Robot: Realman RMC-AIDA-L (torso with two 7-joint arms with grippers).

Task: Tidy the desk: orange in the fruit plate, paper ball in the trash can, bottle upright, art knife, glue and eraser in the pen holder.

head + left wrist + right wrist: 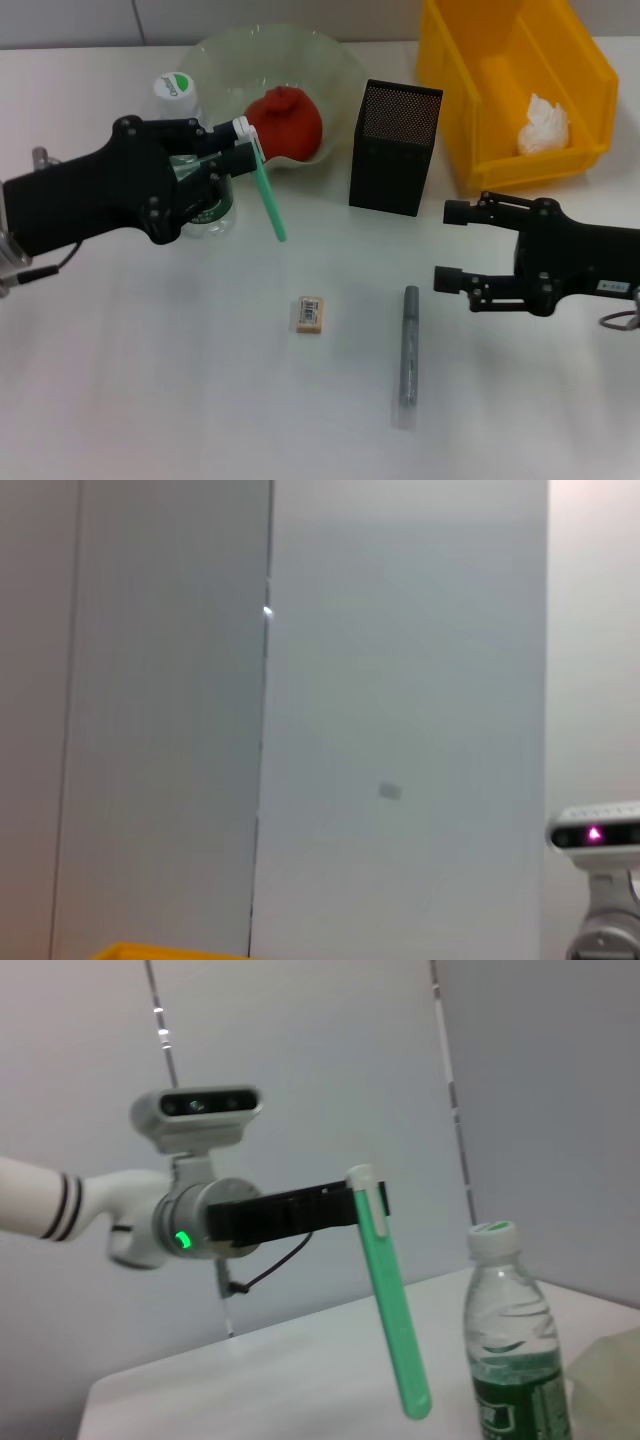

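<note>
My left gripper [245, 145] is shut on the white top of a slim green stick [270, 205], art knife or glue, which hangs tilted above the table just in front of the fruit plate [330, 60]. The orange [285, 122] lies in that plate. The bottle [178, 88] stands upright behind the left gripper. In the trash can [460, 110] lies the paper ball [543, 125]. Between plate and can stands the pen holder [393, 150]. The eraser [311, 313] and a grey pen-shaped stick [410, 345] lie on the table. My right gripper [442, 246] is open, right of the grey stick.
The right wrist view shows the green stick [392, 1310] held by the left gripper [355, 1200] beside the bottle [510, 1340]. White table stretches in front of the eraser and grey stick. The left wrist view shows only a wall, a yellow edge [160, 952] and the other arm's wrist camera.
</note>
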